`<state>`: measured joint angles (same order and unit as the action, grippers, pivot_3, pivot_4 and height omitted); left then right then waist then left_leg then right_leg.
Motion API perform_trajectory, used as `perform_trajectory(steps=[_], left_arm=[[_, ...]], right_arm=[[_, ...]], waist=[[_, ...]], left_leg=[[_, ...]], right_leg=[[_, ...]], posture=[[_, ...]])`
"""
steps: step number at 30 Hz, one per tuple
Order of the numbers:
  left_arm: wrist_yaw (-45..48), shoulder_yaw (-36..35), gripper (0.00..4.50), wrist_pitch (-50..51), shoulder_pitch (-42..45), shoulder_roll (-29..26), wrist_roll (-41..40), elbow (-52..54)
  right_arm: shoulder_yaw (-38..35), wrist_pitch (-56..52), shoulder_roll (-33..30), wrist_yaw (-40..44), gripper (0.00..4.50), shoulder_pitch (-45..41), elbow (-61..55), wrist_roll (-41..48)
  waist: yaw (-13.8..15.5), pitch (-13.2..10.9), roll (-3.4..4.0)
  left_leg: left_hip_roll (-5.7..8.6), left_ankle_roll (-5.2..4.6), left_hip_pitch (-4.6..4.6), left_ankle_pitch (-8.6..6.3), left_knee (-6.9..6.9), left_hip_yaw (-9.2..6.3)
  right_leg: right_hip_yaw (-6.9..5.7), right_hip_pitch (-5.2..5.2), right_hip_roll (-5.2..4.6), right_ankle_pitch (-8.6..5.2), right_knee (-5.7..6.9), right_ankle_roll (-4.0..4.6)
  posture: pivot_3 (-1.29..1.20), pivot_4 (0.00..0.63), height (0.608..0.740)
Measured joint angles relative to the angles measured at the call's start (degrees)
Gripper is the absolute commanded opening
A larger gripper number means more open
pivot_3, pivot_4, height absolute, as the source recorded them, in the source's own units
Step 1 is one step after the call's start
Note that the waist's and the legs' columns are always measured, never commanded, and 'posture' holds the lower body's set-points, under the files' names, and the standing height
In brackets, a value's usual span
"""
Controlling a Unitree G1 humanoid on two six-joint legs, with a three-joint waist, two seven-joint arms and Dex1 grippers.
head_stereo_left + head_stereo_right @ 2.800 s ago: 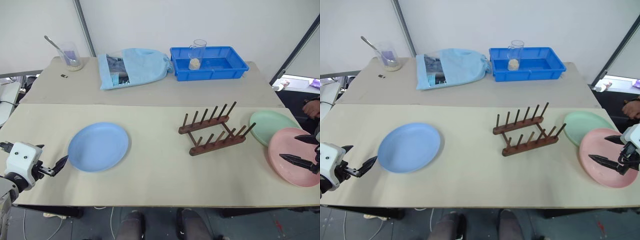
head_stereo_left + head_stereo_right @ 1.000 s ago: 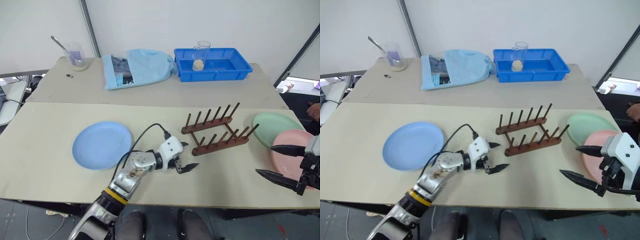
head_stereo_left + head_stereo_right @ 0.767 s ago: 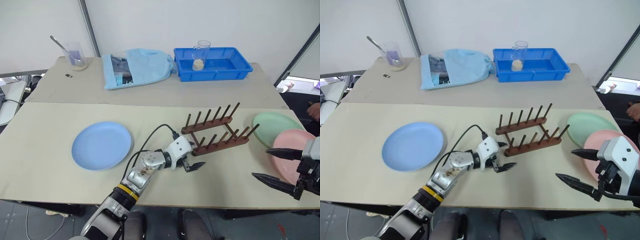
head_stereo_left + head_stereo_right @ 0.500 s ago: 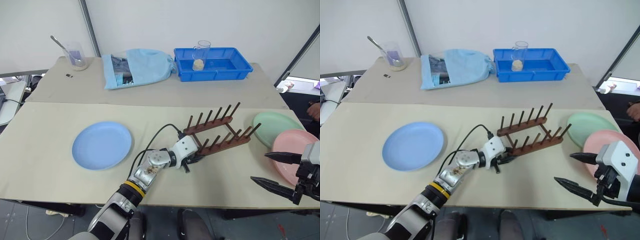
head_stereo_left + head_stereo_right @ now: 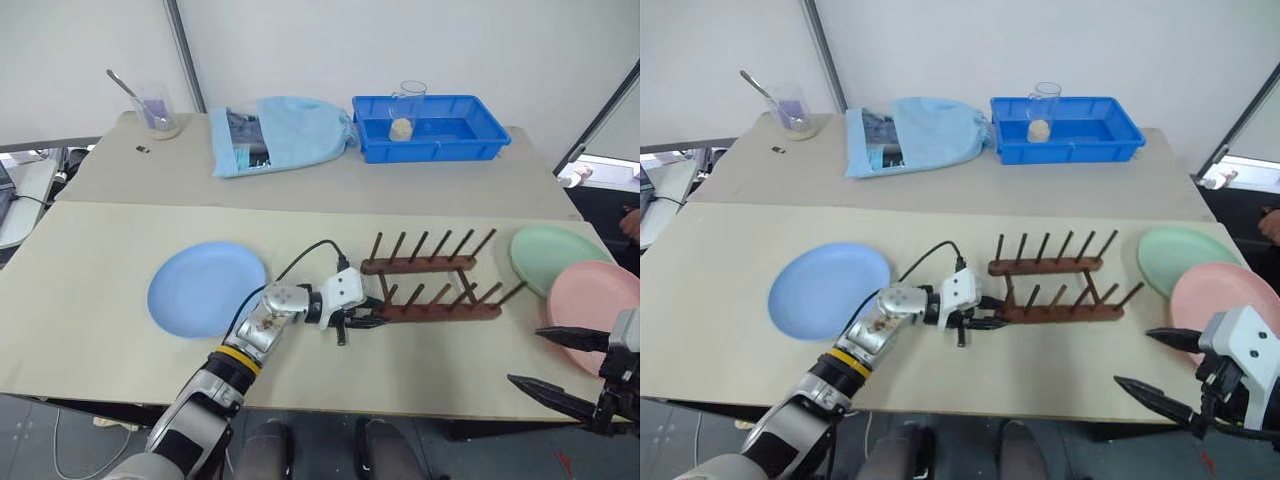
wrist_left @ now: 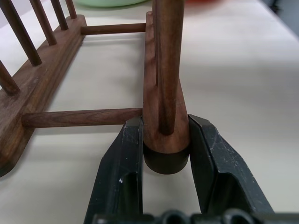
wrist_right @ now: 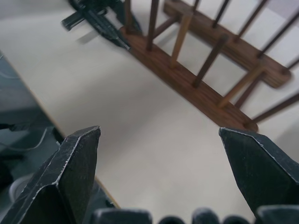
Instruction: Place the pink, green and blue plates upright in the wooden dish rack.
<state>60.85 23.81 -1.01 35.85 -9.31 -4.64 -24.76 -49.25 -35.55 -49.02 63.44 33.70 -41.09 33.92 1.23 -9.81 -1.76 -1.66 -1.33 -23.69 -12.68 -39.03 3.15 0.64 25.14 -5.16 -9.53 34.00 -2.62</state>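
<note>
The wooden dish rack (image 5: 440, 311) lies mid-table, its two peg rows parallel to the front edge. My left gripper (image 5: 365, 320) is shut on the left end of the near rail (image 6: 164, 135), one black finger (image 6: 122, 163) on each side of it. The blue plate (image 5: 205, 288) lies flat to the left of that arm. At the table's right end the green plate (image 5: 552, 258) and pink plate (image 5: 600, 300) lie flat, the pink one nearer me. My right gripper (image 5: 528, 358) hangs open and empty off the front right corner, just short of the pink plate.
Along the back of the table stand a deep blue tray (image 5: 470, 140) with a glass cup (image 5: 403, 110) in it, a light blue bag (image 5: 285, 130) and a beaker with a spoon (image 5: 158, 112). The table's front edge (image 5: 400, 412) runs just below my right gripper.
My left gripper reached the rack and shut on the near rail's left end. The rack has swung from slanted to parallel with the front edge. My right gripper drew back.
</note>
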Motion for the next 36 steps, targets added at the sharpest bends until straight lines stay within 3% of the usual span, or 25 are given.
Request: perform_trajectory(steps=[6,13,14,18,22,23,25,31,34,36], left_arm=[[1.45,-0.03,0.86,-5.44,5.00,3.83,1.15,-11.04],[1.58,-1.24,4.19,-10.82,8.06,4.01,2.41,-16.34],[1.77,-1.31,4.47,-11.21,7.91,3.42,2.44,-15.64],[4.20,-2.39,4.47,-9.70,2.83,-3.01,1.68,-3.16],[6.00,-3.40,4.47,-0.41,-3.31,-9.21,-1.22,12.18],[6.38,-3.38,3.94,2.69,-5.29,-10.61,-2.16,16.63],[6.02,-2.59,3.15,7.47,-8.31,-11.10,-2.55,21.89],[0.08,3.10,0.16,16.37,-11.53,-6.23,-0.81,26.80],[-5.19,5.27,0.00,16.46,-11.59,-3.04,2.55,25.69],[-8.32,6.63,0.00,16.40,-11.53,-1.09,4.61,24.05]], right_arm=[[0.87,1.27,1.71,-0.57,4.50,1.82,-1.28,-1.21],[3.53,2.04,2.22,-1.52,4.50,2.56,-1.39,-2.55],[3.90,2.38,2.19,-1.56,4.50,2.50,-1.36,-2.84],[5.89,3.60,1.19,-2.28,4.50,1.46,-0.23,-5.20],[10.59,3.82,-1.42,-4.10,4.50,-0.60,2.67,-9.66],[12.57,4.25,-2.41,-4.45,3.96,-2.03,3.98,-10.86],[15.52,5.30,-3.29,-5.23,3.31,-4.90,6.75,-12.75],[24.56,8.58,-5.62,-6.80,1.20,-12.65,14.40,-17.99],[28.95,10.54,-5.95,-7.64,0.23,-16.00,18.92,-20.98],[31.80,12.14,-6.08,-8.45,0.03,-18.37,22.22,-23.01]], waist=[[-0.02,-0.01,-0.02],[-0.57,-0.01,-0.01],[-0.60,-0.01,-0.01],[-0.95,0.01,0.02],[-0.79,0.03,0.05],[-0.72,0.03,0.05],[-0.59,0.04,0.06],[-0.23,0.03,0.05],[-0.43,0.03,0.04],[-0.54,0.03,0.05]], left_leg=[[0.00,-0.01,-0.05,0.00,0.00,-0.04],[-0.04,-0.01,-0.03,0.00,0.01,-0.07],[-0.05,-0.01,-0.03,0.00,0.02,-0.07],[-0.14,0.00,0.03,0.00,0.04,-0.04],[-0.13,0.00,0.07,0.00,0.03,-0.02],[-0.12,0.00,0.08,0.00,0.03,-0.01],[-0.08,0.00,0.12,0.00,0.02,0.03],[0.00,-0.01,-0.01,0.01,-0.08,0.00],[0.00,-0.02,0.00,0.02,-0.09,-0.02],[0.00,-0.03,0.01,0.02,-0.08,-0.03]], right_leg=[[0.00,0.03,0.03,0.00,0.00,-0.02],[0.00,0.03,0.08,0.00,0.02,-0.01],[0.01,0.03,0.08,0.00,0.03,-0.02],[0.01,0.03,0.09,0.00,0.05,-0.01],[0.02,0.03,0.04,0.00,0.06,-0.01],[0.03,0.02,0.02,0.00,0.05,-0.01],[0.07,-0.01,-0.03,0.00,0.05,-0.01],[0.10,-0.03,0.03,0.00,0.05,-0.02],[0.12,-0.02,0.08,0.00,0.06,-0.02],[0.14,-0.02,0.11,0.00,0.08,-0.02]], posture=[[0.00,0.150,0.740],[0.00,0.150,0.740],[0.00,0.150,0.740],[0.00,0.150,0.740],[0.00,0.150,0.740],[0.00,0.150,0.740],[0.00,0.150,0.740],[0.00,0.150,0.740],[0.00,0.150,0.740],[0.00,0.150,0.740]])
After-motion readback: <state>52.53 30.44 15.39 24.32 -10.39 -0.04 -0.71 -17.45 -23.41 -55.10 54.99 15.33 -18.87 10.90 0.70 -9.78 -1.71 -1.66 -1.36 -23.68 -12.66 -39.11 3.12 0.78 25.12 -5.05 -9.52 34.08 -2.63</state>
